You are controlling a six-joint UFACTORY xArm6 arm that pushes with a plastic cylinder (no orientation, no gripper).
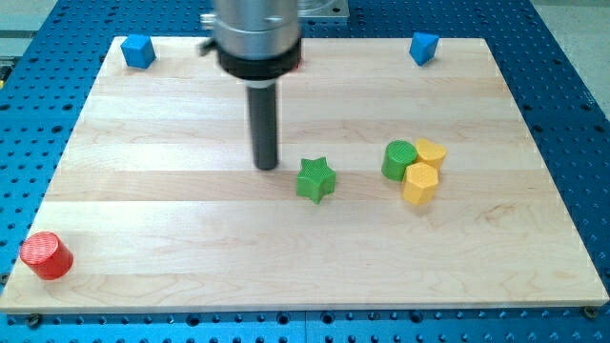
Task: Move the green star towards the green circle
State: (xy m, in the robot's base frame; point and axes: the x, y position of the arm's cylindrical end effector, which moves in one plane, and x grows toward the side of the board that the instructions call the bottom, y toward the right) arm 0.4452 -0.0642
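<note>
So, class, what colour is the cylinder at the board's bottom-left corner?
Red: the cylinder is red, seen clearly in the camera view, the only view.

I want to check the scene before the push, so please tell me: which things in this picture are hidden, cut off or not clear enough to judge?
1. Something red behind the arm's metal body at the view's top: only a sliver shows, so its shape is unknown.
2. The arm above that body: cut off by the top edge.
3. Whether my tip touches the green star: a narrow gap seems to show, but one view cannot confirm.
4. The green circle: partly covered by the yellow blocks.
</note>
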